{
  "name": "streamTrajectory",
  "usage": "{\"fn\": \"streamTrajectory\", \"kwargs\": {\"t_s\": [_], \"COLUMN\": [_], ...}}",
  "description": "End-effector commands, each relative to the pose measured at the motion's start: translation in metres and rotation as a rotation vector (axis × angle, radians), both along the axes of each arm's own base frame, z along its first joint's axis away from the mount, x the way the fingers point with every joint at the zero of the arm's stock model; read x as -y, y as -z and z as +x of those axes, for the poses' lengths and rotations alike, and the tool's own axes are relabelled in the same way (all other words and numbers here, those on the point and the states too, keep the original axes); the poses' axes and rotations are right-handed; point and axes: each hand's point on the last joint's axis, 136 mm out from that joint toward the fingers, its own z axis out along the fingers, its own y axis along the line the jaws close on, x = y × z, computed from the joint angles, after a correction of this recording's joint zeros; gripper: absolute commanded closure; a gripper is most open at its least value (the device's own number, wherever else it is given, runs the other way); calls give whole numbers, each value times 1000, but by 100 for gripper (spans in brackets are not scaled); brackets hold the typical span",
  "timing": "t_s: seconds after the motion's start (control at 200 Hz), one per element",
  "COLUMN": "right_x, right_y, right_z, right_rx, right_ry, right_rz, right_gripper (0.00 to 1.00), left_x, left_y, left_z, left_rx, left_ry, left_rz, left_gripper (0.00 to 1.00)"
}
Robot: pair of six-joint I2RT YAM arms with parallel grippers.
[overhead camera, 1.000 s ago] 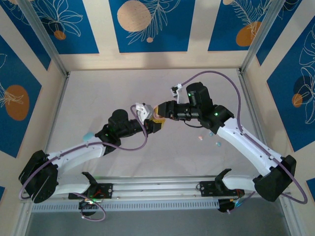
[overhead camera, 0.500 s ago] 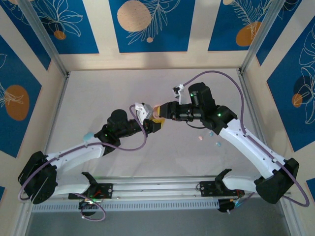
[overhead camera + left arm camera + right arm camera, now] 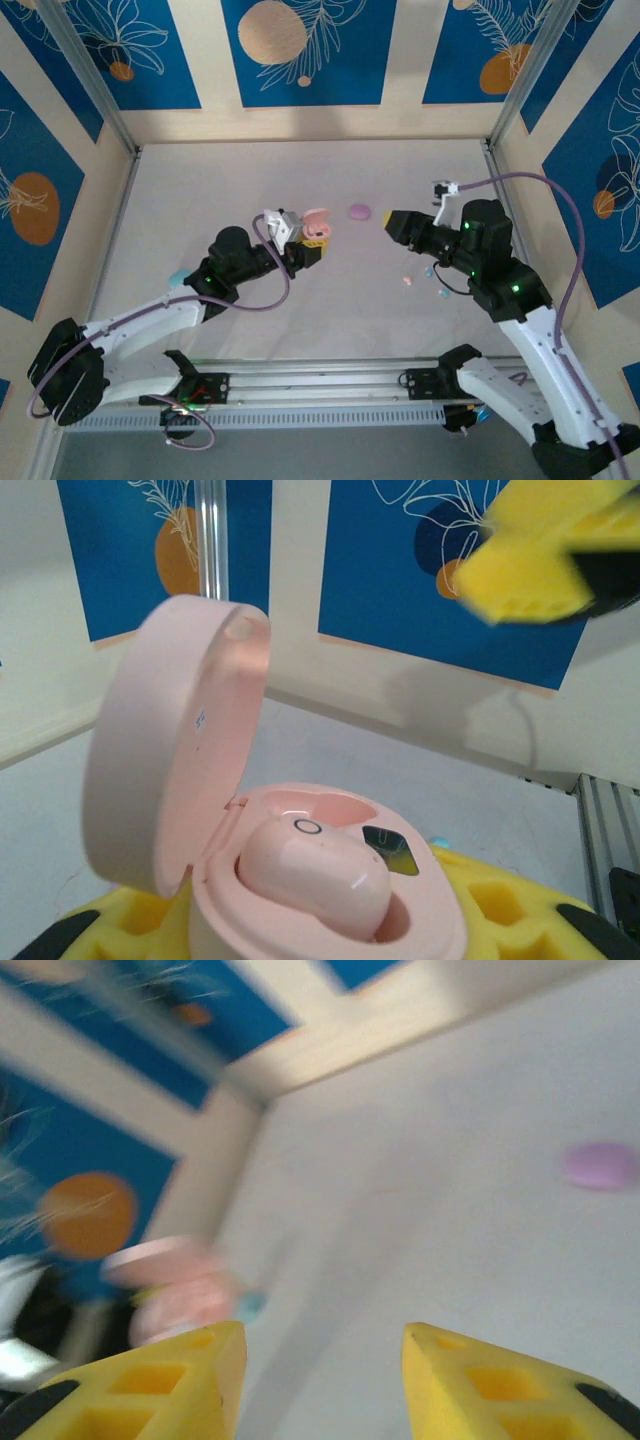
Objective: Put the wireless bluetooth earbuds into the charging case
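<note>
My left gripper (image 3: pixel 312 246) is shut on an open pink charging case (image 3: pixel 330 880), held above the table's middle with its lid (image 3: pixel 170 750) tipped up. One pink earbud (image 3: pixel 315 865) sits in a well of the case; the well beside it looks empty. My right gripper (image 3: pixel 391 222) hangs open to the right of the case, apart from it, with nothing between its yellow fingers (image 3: pixel 180 1380). Loose earbuds lie on the table under the right arm: a pink one (image 3: pixel 406 281) and light blue ones (image 3: pixel 443 292).
A shut purple case (image 3: pixel 359 211) lies on the table between the two grippers, also seen far right (image 3: pixel 600 1165). A light blue case (image 3: pixel 178 277) lies beside the left arm. Walls close the table's back and sides.
My right gripper has drawn back to the right, away from the pink case, and its jaws have widened. The purple case has come into sight. The left gripper still holds the case.
</note>
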Motion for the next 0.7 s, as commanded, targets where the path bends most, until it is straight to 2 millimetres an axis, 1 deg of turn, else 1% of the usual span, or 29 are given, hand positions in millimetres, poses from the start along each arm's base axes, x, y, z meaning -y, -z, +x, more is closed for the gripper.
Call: {"fn": "streamTrajectory", "kwargs": {"t_s": [0.0,0.075,0.175,0.31,0.4,0.505,0.61,0.695], "right_x": [40,53,63,64,69,74,75,74], "right_y": [102,144,191,229,249,266,275,280], "right_z": [7,8,8,15,16,19,24,28], "right_rx": [-390,-558,-706,-821,-875,-904,-922,-933], "right_ry": [159,184,179,163,182,193,181,172], "right_rz": [21,68,2,-38,-96,-154,-186,-229], "right_gripper": [54,54,54,54,54,53,52,51], "left_x": [-4,-6,-8,-7,-6,-7,-6,-5], "left_y": [-16,-18,-19,-20,-20,-20,-20,-20], "left_z": [-6,-8,-9,-10,-10,-10,-10,-10], "left_rx": [50,52,53,52,49,49,49,48], "left_ry": [-8,-7,-10,-3,0,0,1,3], "left_rz": [-41,-41,-45,-43,-43,-42,-40,-37], "left_gripper": [74,74,74,74,74,74,74,74]}}
